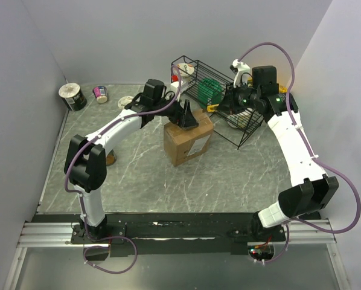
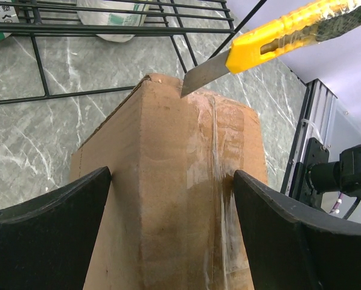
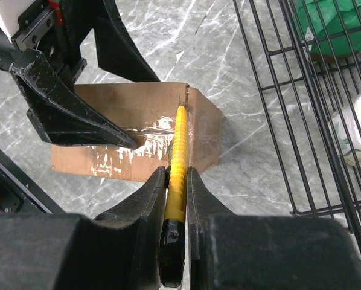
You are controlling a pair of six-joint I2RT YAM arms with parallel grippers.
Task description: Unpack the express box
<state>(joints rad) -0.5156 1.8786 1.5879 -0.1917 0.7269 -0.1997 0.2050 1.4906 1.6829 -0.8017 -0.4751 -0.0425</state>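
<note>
Tabletop, grey and marbled [image 1: 168,187], carried the express box [image 1: 186,142], a brown corrugated cardboard carton with a clear-taped seam along its top and a white label [image 1: 197,148] on its near side; it sat near the middle, just beside a black wire rack [image 1: 183,59]; my left jaws stood wide astride the carton's top, one finger [image 2: 47,229] on each side of the seam, though whether they pressed the cardboard I could not tell; my right jaws were clamped narrow on the handle of a yellow plastic utility knife [image 3: 179,139]; its steel blade [image 2: 204,75] was out, the tip touching the carton's top edge nearest the rack, at the end of the tape; a green object [image 1: 209,89] sat inside the rack.
</note>
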